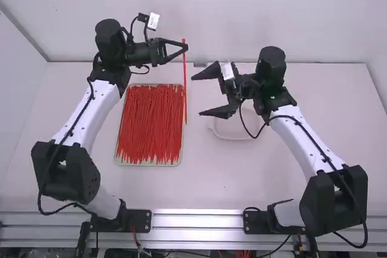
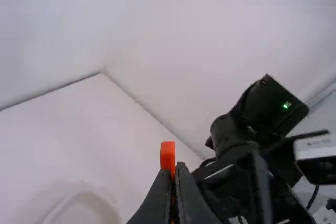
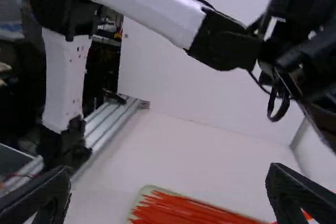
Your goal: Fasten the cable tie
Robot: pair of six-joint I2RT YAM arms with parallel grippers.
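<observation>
Overhead, the left gripper (image 1: 181, 47) fingers pinch a long thin red plastic cable tie (image 1: 184, 89) hanging by the edge of the flat tray (image 1: 149, 164); the left wrist view adds the tie's head (image 2: 167, 155). The right gripper (image 1: 198, 95) fingers gape wide, empty.

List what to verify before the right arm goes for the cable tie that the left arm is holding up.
1. Left gripper shut on the cable tie: ok, clamped near its top end.
2. Tie hangs straight down: ok.
3. Tie's lower tip clear of the tray of spare ties: cannot tell from above.
4. Right gripper open and empty: ok, spread wide.
5. Right gripper faces the tie and is apart from it: ok.
6. Tail threaded through the head: not ok, the tie is not yet looped.
</observation>
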